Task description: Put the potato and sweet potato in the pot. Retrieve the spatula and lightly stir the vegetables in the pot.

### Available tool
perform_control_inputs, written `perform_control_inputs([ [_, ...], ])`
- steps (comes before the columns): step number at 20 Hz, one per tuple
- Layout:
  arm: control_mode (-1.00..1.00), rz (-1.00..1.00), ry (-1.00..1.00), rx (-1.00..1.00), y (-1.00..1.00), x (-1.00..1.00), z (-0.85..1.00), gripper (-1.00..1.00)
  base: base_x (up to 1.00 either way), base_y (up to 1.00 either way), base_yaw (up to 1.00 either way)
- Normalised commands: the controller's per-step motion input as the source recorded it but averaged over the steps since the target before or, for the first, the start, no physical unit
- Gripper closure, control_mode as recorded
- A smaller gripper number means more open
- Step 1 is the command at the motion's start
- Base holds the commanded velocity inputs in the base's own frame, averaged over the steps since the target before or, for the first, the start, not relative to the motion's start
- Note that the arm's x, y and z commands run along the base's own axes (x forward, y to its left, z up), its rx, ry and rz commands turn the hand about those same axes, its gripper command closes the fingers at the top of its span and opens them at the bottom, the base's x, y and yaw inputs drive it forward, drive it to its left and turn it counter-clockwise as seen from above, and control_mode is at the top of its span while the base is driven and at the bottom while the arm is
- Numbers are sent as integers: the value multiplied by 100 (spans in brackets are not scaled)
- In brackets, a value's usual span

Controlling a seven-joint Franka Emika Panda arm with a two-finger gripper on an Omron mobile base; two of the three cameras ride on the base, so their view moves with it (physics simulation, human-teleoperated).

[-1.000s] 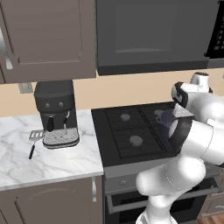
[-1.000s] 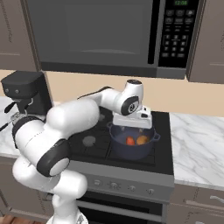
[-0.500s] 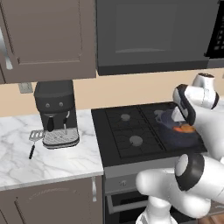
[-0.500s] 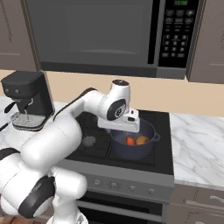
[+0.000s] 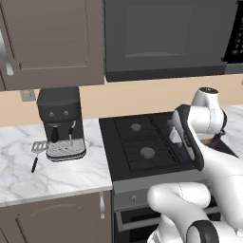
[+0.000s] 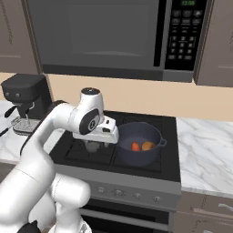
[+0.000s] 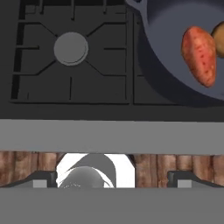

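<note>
Your pincer [image 7: 112,177] sat at the bottom of the hand view, fingertips [image 7: 41,178] spread wide, nothing between them. In the right base view the hand hung at centre frame over the front left of the stove [image 6: 77,150], just left of the pot [image 6: 139,144]. You had the pot at centre right of that view on a right-hand burner, with the sweet potato [image 6: 135,146] and the potato [image 6: 148,145] lying inside, touching side by side. In the hand view the sweet potato [image 7: 199,55] lay at upper right inside the pot [image 7: 164,26], the potato [image 7: 218,35] cut by the right edge. Your spatula [image 5: 37,154] lay at middle left of the left base view on the marble counter [image 5: 57,178], head just beside the coffee machine [image 5: 61,123].
</note>
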Motion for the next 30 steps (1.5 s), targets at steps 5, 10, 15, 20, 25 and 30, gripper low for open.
perform_control_inputs([
  [5, -100, 2, 0, 0, 33, -34, 26, -100, 0, 0, 0],
  [10, -100, 2, -1, 0, 16, -11, 17, -100, 0, 0, 0],
  [15, -100, 0, 0, 0, 0, 0, 0, -100, 0, 0, 0],
  [20, -100, 0, 0, 0, 0, 0, 0, -100, 0, 0, 0],
  [25, -100, 0, 0, 0, 0, 0, 0, -100, 0, 0, 0],
  [30, 100, 0, 0, 0, 2, -4, 0, -100, -8, 22, -2],
])
